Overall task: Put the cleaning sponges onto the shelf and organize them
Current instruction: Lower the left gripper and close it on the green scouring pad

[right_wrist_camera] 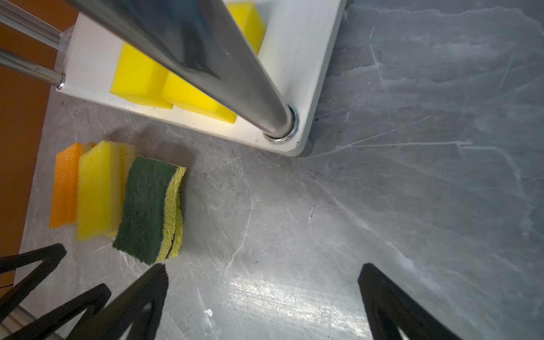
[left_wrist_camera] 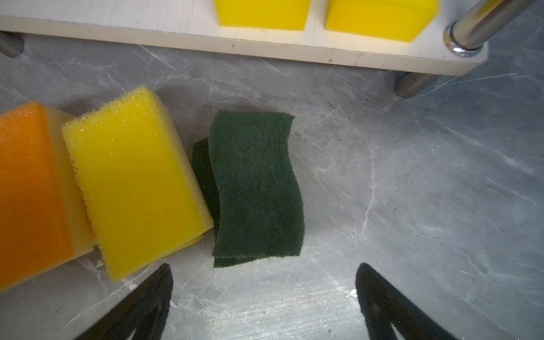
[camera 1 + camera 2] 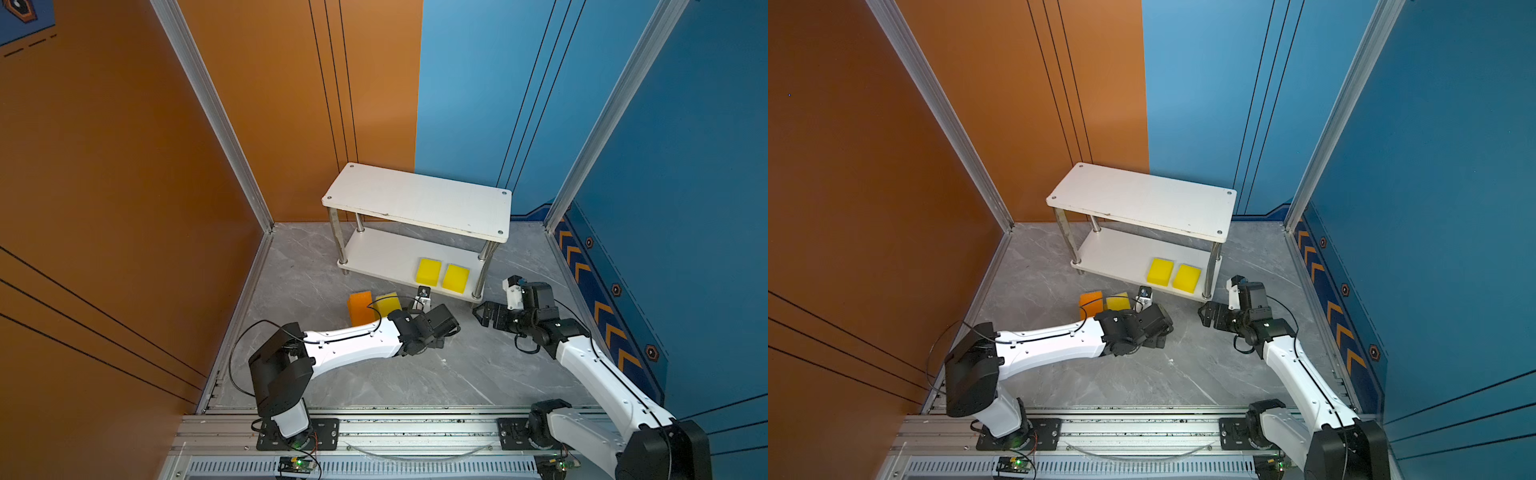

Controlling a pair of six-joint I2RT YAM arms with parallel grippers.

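**Sponges: two shelved, the rest on the floor, partly hidden from above**

Sponges [image 2: 129,182] lie in two groups, and you see them best from the wrist cameras. Two yellow blocks [image 3: 428,272] sit side by side, not touching, on the lower board of the shelf [image 3: 419,199], near its right front leg [image 1: 206,59]; that leg cuts across them in the right wrist view. On the grey floor [image 2: 412,206] in front of the shelf stand an orange-topped stack [image 2: 29,191], a yellow stack leaning on it, and two green scouring pads [image 2: 256,185] stacked just beside. How many sponges each stack holds you cannot tell.

In both top views the left arm covers the green pads and part of the stacks. Your left gripper [image 2: 263,294] hangs over the floor just short of the pads, jaws spread wide, holding nothing. Your right gripper [image 1: 262,297] is likewise spread and empty, near the shelf's right front corner.
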